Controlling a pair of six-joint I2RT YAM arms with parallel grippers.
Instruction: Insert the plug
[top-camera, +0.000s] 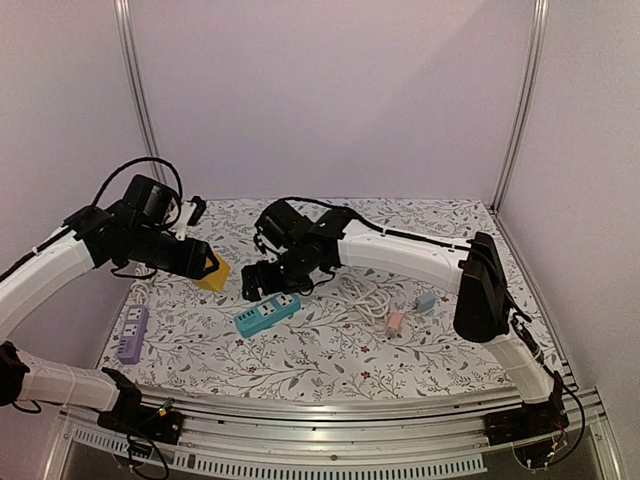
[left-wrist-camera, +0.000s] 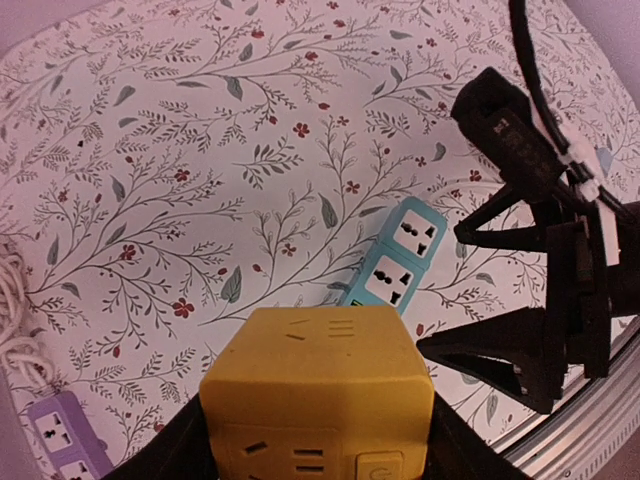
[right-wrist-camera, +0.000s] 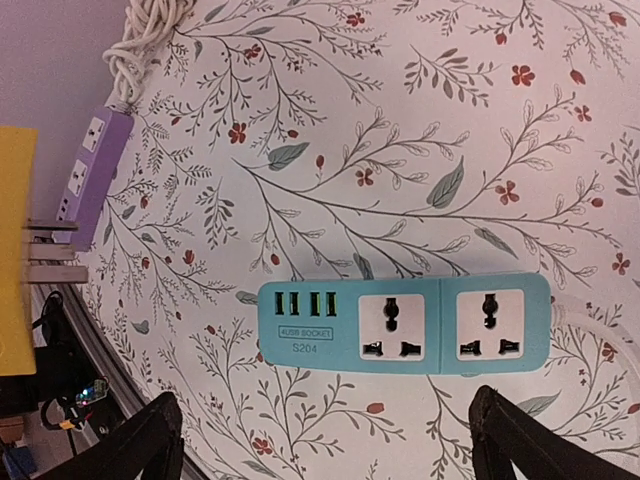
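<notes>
My left gripper is shut on a yellow cube plug and holds it above the table. In the left wrist view the cube fills the space between my fingers. In the right wrist view the cube shows at the left edge with its metal prongs pointing right. A teal power strip with two sockets and several USB ports lies flat on the table. My right gripper hovers over it, open and empty, its fingertips wide apart above the strip.
A purple power strip lies at the near left, its white cable coiled beside it. Another white cable, a pink plug and a light blue plug lie right of the teal strip. The tablecloth is floral.
</notes>
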